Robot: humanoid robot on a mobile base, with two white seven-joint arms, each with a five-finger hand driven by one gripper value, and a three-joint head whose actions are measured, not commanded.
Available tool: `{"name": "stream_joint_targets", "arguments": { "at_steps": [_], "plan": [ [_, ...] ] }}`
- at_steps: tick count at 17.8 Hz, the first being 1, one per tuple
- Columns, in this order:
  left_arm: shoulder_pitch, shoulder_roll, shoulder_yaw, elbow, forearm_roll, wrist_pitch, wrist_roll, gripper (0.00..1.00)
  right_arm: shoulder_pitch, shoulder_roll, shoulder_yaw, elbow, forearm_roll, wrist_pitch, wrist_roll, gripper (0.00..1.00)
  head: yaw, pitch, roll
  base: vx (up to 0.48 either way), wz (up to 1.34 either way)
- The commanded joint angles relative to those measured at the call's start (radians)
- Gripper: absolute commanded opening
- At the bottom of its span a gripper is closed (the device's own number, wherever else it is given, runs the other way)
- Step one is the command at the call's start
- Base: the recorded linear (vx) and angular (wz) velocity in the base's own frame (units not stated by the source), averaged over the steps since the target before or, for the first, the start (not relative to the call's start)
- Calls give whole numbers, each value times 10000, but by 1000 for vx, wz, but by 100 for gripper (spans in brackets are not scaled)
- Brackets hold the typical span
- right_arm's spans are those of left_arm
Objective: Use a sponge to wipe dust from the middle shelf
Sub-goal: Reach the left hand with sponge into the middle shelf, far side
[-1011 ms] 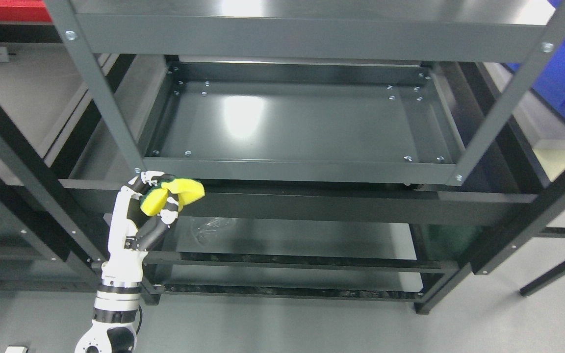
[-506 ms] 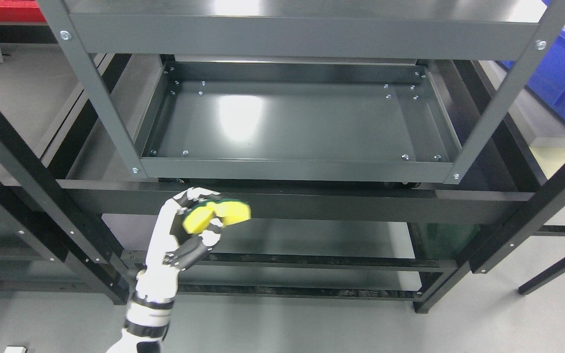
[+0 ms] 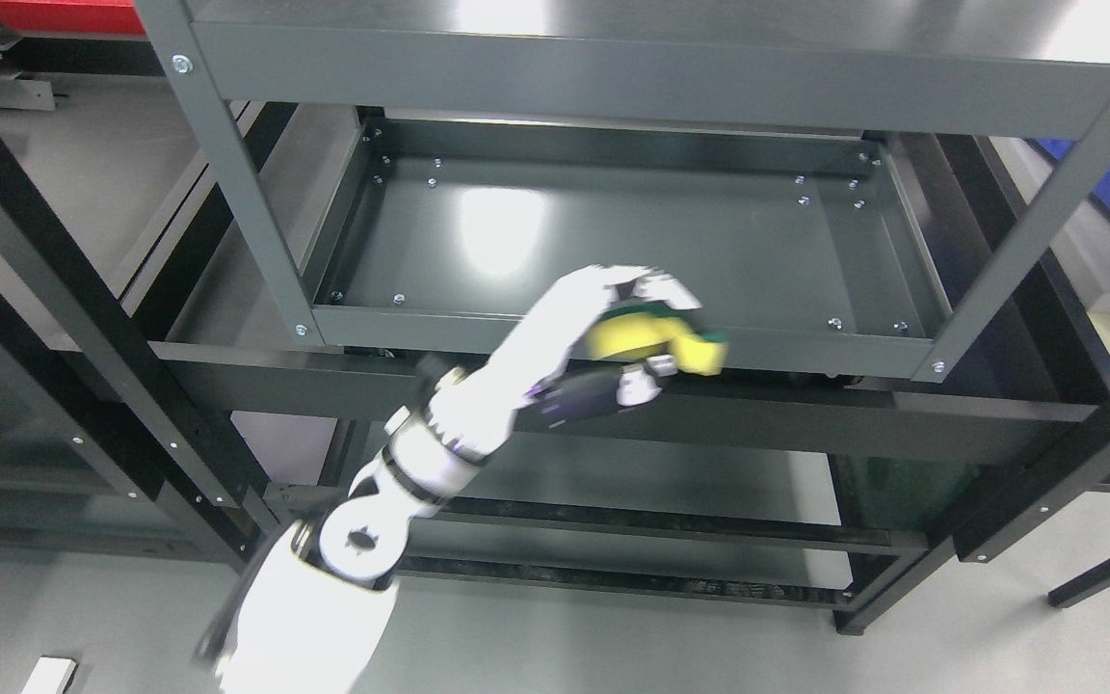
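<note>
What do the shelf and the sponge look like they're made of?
The shelf looks like painted sheet metal, dark grey and semi-glossy: it mirrors the ceiling light and is bolted at the corners. The sponge in the left hand looks like soft yellow foam with a green scrubbing layer.

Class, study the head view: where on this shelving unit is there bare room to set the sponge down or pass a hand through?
The middle shelf tray is bare from its back wall to its front lip, bounded by the side walls; only screw heads dot its corners. It is crowded only at the front lip right of centre, where the left hand grips the sponge. The gap beneath the top shelf is open for a hand.
</note>
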Motion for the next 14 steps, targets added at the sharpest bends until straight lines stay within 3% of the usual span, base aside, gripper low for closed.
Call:
{"name": "stream_joint_targets", "arguments": {
  "at_steps": [1, 3, 7, 10, 14],
  "plan": [
    [-4382, 174, -3486, 1147, -2596, -29, -294, 1, 7, -175, 14, -174, 0, 2, 4, 100, 0, 0, 0, 16, 91],
    [-6007, 174, -3763, 1407, -3715, -59, -294, 2, -8, -175, -1, -174, 0, 2, 4, 100, 0, 0, 0, 9, 39],
    [-7684, 174, -3795, 1959, -5221, -105, -172, 3, 7, -175, -1, -174, 0, 2, 4, 100, 0, -1, 0, -1, -2],
    [-8513, 174, -3810, 2450, -5803, -105, 87, 3, -8, -175, -1, -174, 0, 2, 4, 100, 0, -2, 0, 0, 0],
    [-8517, 174, -4346, 3462, -6175, -136, 639, 3, -8, -175, -1, -174, 0, 2, 4, 100, 0, -1, 0, 0, 0]
  ]
}}
